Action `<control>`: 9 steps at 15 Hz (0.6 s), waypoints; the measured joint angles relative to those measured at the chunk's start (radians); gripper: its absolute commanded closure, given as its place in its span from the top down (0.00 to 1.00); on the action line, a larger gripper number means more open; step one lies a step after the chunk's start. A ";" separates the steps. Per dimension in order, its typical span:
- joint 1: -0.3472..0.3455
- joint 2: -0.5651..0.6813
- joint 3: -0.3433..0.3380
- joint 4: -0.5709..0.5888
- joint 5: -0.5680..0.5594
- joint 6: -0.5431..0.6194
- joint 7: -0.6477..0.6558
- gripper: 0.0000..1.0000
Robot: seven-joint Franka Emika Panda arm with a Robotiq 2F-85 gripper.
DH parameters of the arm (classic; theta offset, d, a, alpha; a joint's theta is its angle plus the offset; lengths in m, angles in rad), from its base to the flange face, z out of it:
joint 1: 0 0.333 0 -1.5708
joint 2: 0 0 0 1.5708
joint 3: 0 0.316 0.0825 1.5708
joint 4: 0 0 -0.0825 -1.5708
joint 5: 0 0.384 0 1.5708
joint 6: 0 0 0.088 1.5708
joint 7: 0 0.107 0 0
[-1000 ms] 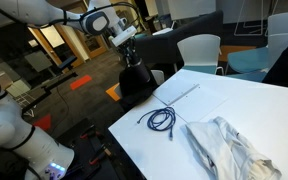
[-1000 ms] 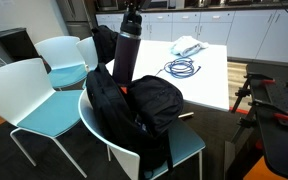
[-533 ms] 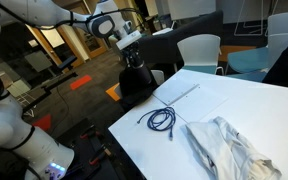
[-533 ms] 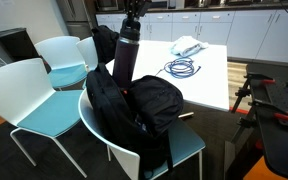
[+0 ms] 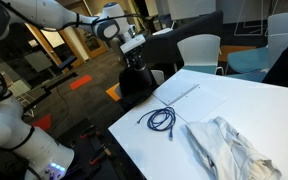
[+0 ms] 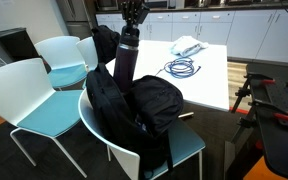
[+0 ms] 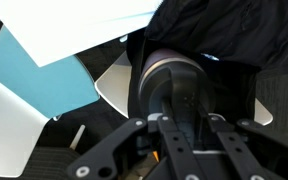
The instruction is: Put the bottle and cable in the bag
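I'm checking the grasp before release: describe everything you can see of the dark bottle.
The dark purple cylindrical drinks bottle looks smooth and matte, with a black cap. It hangs roughly upright, clamped at the cap by the gripper, with its lower part in the black fabric bag on a teal chair. Its base is below the bag's opening; whether they touch cannot be told.

Arm (image 5: 59, 12) stretched out, wrist down, claw (image 6: 132, 18) gripping bottle (image 6: 124, 60) top.

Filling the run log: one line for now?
gripper: shut on bottle | bottle: held upright partly in bag | cable: on table
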 measured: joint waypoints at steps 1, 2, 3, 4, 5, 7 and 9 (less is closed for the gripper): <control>-0.005 0.010 0.006 0.006 0.008 0.000 -0.011 0.06; -0.007 0.019 0.012 0.012 0.011 0.000 -0.015 0.06; -0.009 0.029 0.016 0.018 0.011 0.000 -0.018 0.06; -0.010 0.039 0.019 0.024 0.011 -0.001 -0.021 0.06; -0.010 0.049 0.021 0.031 0.011 -0.001 -0.023 0.06; -0.009 0.068 0.025 0.042 0.004 -0.003 -0.023 0.06; -0.009 0.085 0.027 0.053 -0.007 -0.007 -0.022 0.06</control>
